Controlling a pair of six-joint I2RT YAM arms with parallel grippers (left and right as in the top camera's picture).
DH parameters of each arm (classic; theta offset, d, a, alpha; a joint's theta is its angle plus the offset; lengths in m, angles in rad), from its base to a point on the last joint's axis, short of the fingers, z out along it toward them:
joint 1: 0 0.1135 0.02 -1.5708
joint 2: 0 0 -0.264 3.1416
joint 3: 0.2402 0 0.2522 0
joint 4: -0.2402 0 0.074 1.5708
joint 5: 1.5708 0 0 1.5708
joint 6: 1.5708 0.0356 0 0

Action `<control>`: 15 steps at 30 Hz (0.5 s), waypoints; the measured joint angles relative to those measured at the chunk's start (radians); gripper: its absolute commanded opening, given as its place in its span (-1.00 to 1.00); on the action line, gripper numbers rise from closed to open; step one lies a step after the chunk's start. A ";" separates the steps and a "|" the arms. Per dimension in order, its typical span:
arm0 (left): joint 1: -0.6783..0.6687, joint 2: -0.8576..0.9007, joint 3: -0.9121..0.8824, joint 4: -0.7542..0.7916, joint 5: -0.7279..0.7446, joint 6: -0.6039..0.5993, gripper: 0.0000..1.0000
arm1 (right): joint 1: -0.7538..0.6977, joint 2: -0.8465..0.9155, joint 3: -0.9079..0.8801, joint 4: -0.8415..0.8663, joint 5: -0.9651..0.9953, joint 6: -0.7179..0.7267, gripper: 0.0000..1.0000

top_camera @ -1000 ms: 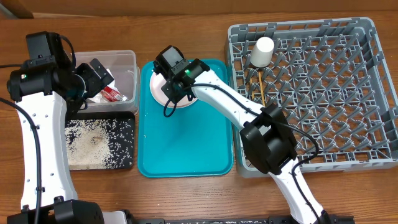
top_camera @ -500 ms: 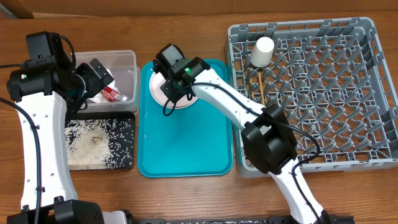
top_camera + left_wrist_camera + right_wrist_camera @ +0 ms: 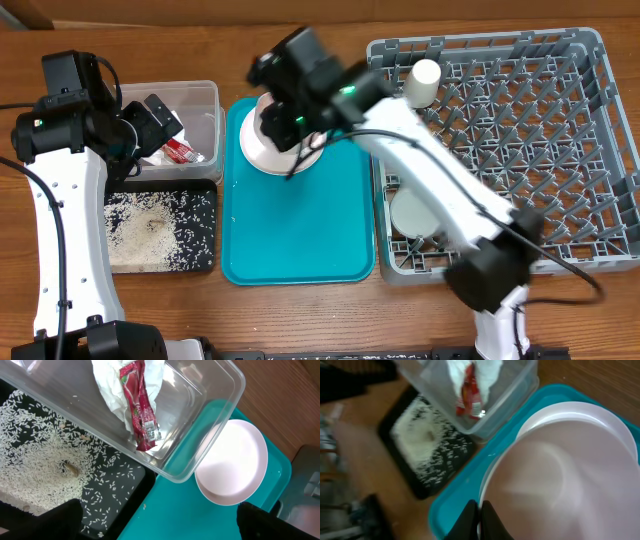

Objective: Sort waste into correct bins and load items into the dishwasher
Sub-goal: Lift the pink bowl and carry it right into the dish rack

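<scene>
Right gripper (image 3: pixel 480 521) pinched the pink plate (image 3: pixel 560 480) by its rim, jaws almost closed, over the teal tray (image 3: pixel 300 230). Left gripper (image 3: pixel 160 525) hung wide open and empty above the tub (image 3: pixel 220 415) holding napkin (image 3: pixel 107 380) and sauce packet (image 3: pixel 140 410); rice (image 3: pixel 40 460) lay in the black tray (image 3: pixel 132 477)

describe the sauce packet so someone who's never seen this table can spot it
Find the clear plastic tub left of the teal tray, just beyond the black tray scattered with rice grains. Inside it, on a crumpled white napkin, lies the sauce packet. It is the only red thing there, a narrow strip with a white printed end.
</scene>
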 measured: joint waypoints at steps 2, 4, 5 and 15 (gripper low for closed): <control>0.000 0.000 0.000 0.000 0.000 0.000 1.00 | -0.045 -0.049 0.006 -0.042 -0.071 0.007 -0.92; 0.000 0.000 0.000 0.000 0.000 0.000 1.00 | -0.106 -0.085 0.012 -0.093 -0.150 0.015 -0.92; 0.000 0.000 0.000 0.000 0.000 0.000 1.00 | -0.130 -0.094 0.013 -0.113 -0.177 0.017 -0.92; 0.000 0.000 0.000 0.000 0.000 0.000 1.00 | -0.478 -0.099 -0.015 -0.187 -0.571 -0.017 -0.92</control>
